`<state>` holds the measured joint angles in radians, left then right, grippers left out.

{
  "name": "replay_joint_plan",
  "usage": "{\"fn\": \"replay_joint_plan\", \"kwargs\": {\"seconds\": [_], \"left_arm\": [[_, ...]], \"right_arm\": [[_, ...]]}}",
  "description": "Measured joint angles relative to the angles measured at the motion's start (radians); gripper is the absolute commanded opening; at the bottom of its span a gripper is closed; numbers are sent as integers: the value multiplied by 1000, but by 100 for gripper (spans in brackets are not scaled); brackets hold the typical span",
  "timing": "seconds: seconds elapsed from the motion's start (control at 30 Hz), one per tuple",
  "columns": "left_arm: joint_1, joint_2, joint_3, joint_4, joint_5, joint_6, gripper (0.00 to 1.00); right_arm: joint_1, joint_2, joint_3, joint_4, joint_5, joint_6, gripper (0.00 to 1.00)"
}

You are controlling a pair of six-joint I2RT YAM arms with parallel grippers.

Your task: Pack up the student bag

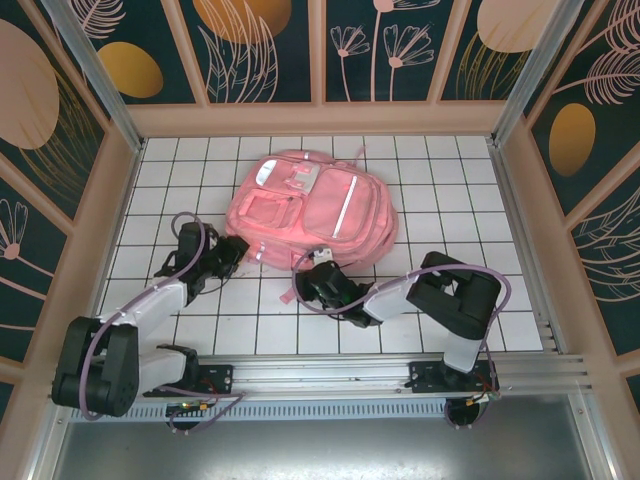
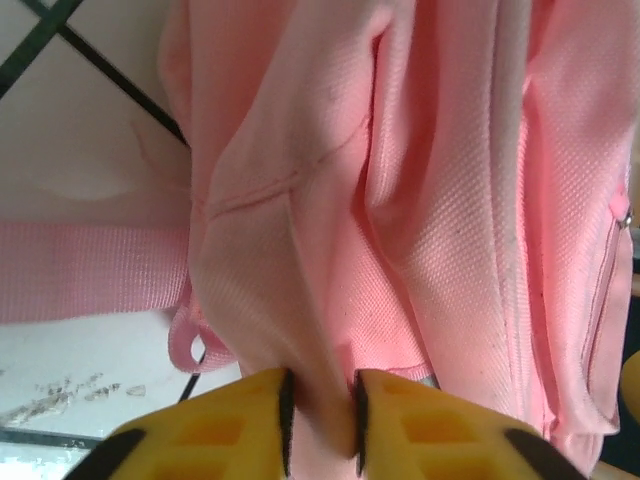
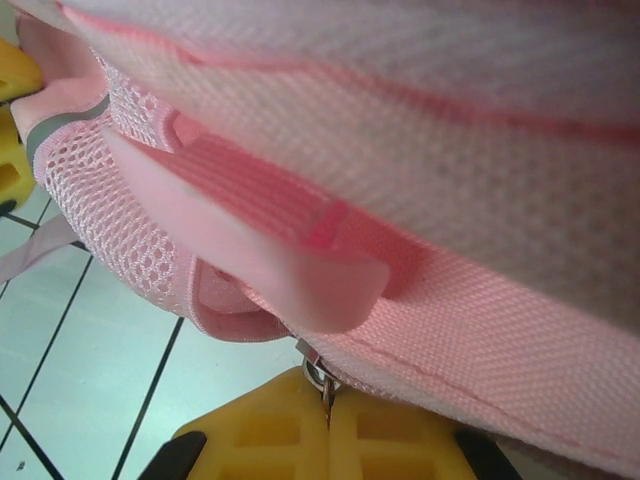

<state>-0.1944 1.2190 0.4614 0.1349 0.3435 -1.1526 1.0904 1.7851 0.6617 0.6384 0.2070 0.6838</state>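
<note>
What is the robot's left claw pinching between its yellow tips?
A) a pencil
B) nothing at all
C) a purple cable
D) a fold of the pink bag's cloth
D: in the left wrist view, the left claw has a fold of the student bag squeezed between its yellow fingertips.
</note>
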Motion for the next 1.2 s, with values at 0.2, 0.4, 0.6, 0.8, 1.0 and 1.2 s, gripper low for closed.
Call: {"fn": "replay_joint_plan", "kwargs": {"seconds": [0.2, 0.4, 0.6, 0.8, 1.0, 1.2], "left_arm": [[-6, 23, 57, -48, -39, 11, 0], [-6, 35, 112, -90, -74, 16, 0], [-5, 41, 122, -119, -84, 23, 0], [3, 41, 128, -125, -93, 34, 0], [14, 41, 141, -140, -103, 49, 0], [31, 45, 159, -153, -122, 59, 0]], "right_arm": [[-14, -14, 69, -148, -21, -50, 0], [-18, -19, 154, -306, -31, -109, 0], [-18, -39, 171, -411, -29, -149, 0], [-36, -119, 136, -463, -29, -157, 0], [-63, -189, 87, -507, -34, -168, 0], [-108, -300, 13, -562, -51, -186, 0]]}}
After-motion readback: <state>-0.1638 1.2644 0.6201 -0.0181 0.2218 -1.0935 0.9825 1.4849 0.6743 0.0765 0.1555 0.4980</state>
